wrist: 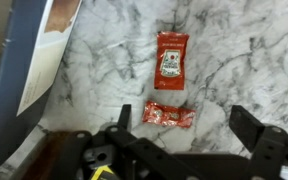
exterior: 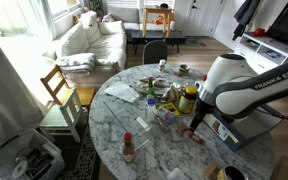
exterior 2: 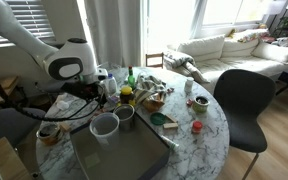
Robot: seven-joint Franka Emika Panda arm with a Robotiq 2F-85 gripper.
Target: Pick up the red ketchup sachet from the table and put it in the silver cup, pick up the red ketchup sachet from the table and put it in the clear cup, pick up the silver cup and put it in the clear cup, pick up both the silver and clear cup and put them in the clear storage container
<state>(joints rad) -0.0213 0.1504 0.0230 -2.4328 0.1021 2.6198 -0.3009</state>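
In the wrist view two red ketchup sachets lie on the marble table. One sachet (wrist: 172,56) stands lengthwise farther out. The other sachet (wrist: 168,116) lies crosswise between my open gripper's (wrist: 184,125) fingers, nearer the left finger (wrist: 122,118), and nothing is gripped. The clear storage container's wall (wrist: 24,80) with its white label (wrist: 50,38) runs along the left. In an exterior view the clear cup (exterior 2: 104,125) and the silver cup (exterior 2: 125,113) stand side by side inside the container (exterior 2: 119,155), with the gripper (exterior 2: 92,92) just beyond them. The sachets are hidden there.
A yellow-lidded jar (exterior 2: 126,95), a green lid (exterior 2: 158,118), a small red-capped bottle (exterior: 128,150) and other clutter crowd the round table. A small bowl (exterior 2: 49,130) sits near the arm's base. A black chair (exterior 2: 246,100) stands at the table's edge.
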